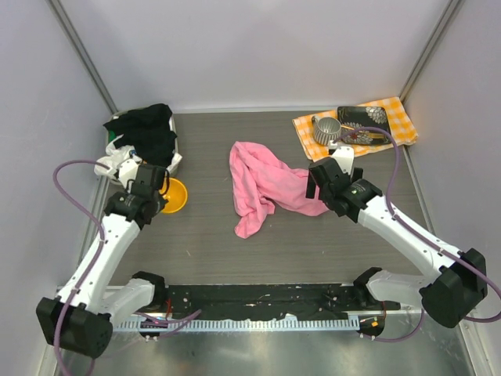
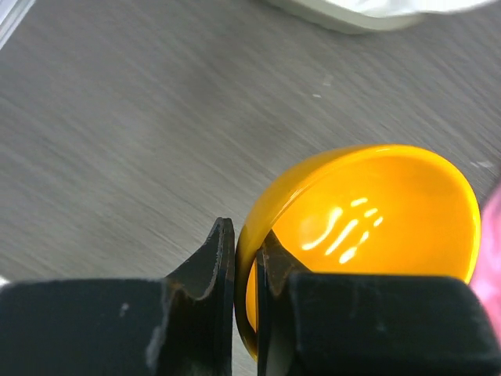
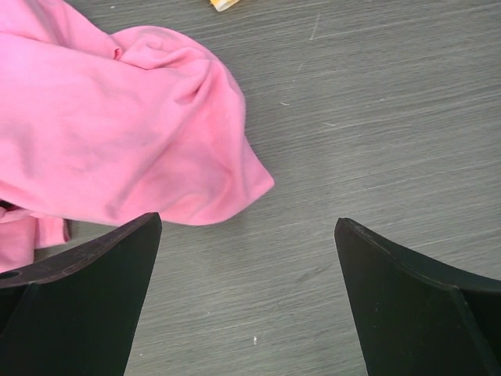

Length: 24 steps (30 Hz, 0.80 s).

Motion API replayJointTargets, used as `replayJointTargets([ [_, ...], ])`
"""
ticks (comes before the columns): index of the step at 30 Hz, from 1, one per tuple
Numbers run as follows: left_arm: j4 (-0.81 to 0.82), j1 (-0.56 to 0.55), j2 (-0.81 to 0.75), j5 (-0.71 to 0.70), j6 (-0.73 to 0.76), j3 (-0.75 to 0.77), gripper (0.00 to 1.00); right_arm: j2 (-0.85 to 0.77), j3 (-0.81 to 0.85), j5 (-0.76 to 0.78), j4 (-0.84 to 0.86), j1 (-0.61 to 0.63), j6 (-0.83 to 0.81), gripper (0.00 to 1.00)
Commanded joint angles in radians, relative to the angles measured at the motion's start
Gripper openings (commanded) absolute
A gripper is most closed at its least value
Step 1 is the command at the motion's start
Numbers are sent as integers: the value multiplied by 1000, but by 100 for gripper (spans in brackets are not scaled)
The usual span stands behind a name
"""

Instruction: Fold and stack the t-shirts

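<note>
we see the pink shirt (image 1: 262,188) crumpled mid worktop (image 1: 203,243), black shirts (image 1: 145,129) heaped far left. our right jaws hover wide open, empty, at the pink shirt's edge; our left jaws pinch a bowl (image 2: 376,211) by its rim.

Grey wood-grain table (image 1: 235,251), pale walls on three sides.

Left side: orange bowl (image 1: 175,196), glossy plastic, held above the table by the left jaws. From close up its inner wall catches streaks of light and the rim nearest the camera is thin and smooth. Just behind it, the rounded edge of a pale tub (image 2: 352,23).

Back right corner: checked cloth (image 1: 399,121), orange and yellow, laid flat at a slant to the walls. On its left end stands a fluted metal cup (image 1: 327,129), mouth up. Beside the cup, further back, lies a dark pouch with white dots (image 1: 362,116); whether the two touch, cannot tell.
</note>
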Motion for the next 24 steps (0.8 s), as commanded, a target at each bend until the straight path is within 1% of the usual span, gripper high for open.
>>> replayJointTargets([
  [1,28,171,69,99,-3,-23,0,-2,29,-42,74,13,6,100],
  [3,55,225,100,111,-15,-28,0,-1,23,-50,82,22,12,100],
  [4,55,281,133,113,-21,-25,0,-1,18,-64,91,25,12,100],
  [5,69,303,149,119,-23,-25,0,-1,12,-69,95,28,12,100],
  [9,101,482,241,145,-11,-25,0,-15,-7,-78,102,42,12,100],
  [12,115,554,311,116,19,-16,0,-25,-22,-85,111,47,11,100],
  [14,127,578,354,98,49,-16,0,-38,-30,-93,120,48,9,100],
  [18,121,656,403,96,48,1,0,-42,-40,-95,129,50,3,100],
  [23,106,709,457,64,72,35,0,-51,-59,-99,144,51,0,100],
  [24,103,734,475,62,74,43,0,-53,-60,-102,147,50,-2,100],
])
